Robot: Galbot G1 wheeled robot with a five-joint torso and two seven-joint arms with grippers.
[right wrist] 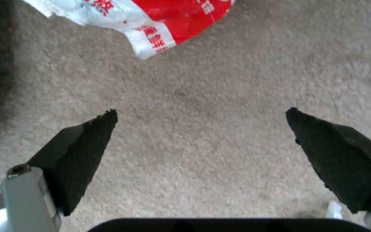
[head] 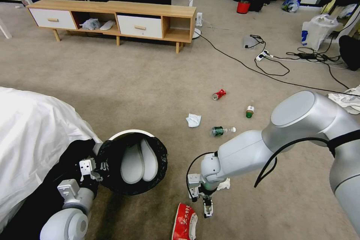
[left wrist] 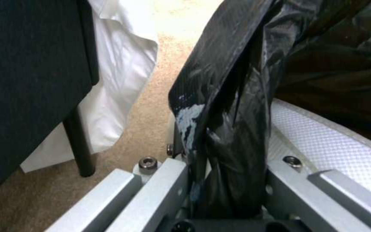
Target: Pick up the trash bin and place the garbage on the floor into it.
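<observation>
The bin (head: 133, 161), tilted above the floor (head: 150, 82), hangs from the left gripper (left wrist: 226, 190) pinching its bagged rim; the slick liner could slip. The right gripper (head: 207, 207), jaws spread, hovers beside the wrapper (head: 184, 222) and may close on carpet alone.

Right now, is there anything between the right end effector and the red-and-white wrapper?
No. In the right wrist view only bare carpet lies between the open right end effector and the red-and-white wrapper.

Silver-grey rounded arm links join white segments, a black cable looping along the right arm (head: 262, 146); silver bolted brackets carry dark, wedge-shaped pads (right wrist: 82, 154).
</observation>
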